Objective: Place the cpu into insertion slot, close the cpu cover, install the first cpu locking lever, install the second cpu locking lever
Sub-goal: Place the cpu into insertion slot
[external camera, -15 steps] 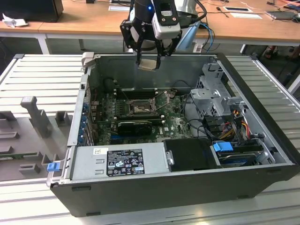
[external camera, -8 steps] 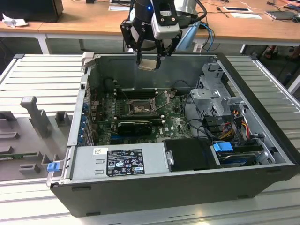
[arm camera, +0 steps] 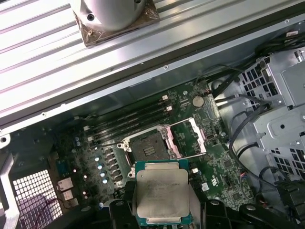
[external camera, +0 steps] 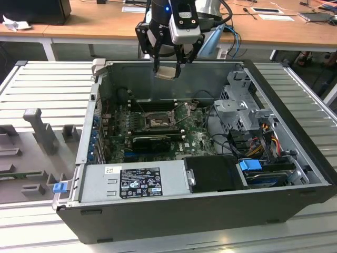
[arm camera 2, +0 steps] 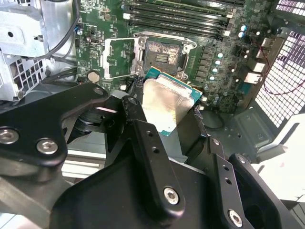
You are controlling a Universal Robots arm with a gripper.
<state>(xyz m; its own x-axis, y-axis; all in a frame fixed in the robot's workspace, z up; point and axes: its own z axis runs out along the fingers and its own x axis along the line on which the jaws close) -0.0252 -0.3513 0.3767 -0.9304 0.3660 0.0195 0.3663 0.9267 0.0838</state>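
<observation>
While fingers [external camera: 156, 61] clamp cpu [arm camera: 161, 196] by opposite edges, gripper [external camera: 167, 67] hangs above open computer case [external camera: 158, 219], well over motherboard [external camera: 196, 138]. Insertion slot [arm camera: 148, 148] exposed below; cpu cover [arm camera: 172, 142] apparently flipped open beside it.

The gripper [external camera: 167, 68] holds the cpu [external camera: 164, 73] above the open computer case [external camera: 210, 216]. The insertion slot [external camera: 156, 122] sits on the green board [external camera: 200, 139] inside.

The power supply label [external camera: 139, 182] bears print that cannot be read.
</observation>
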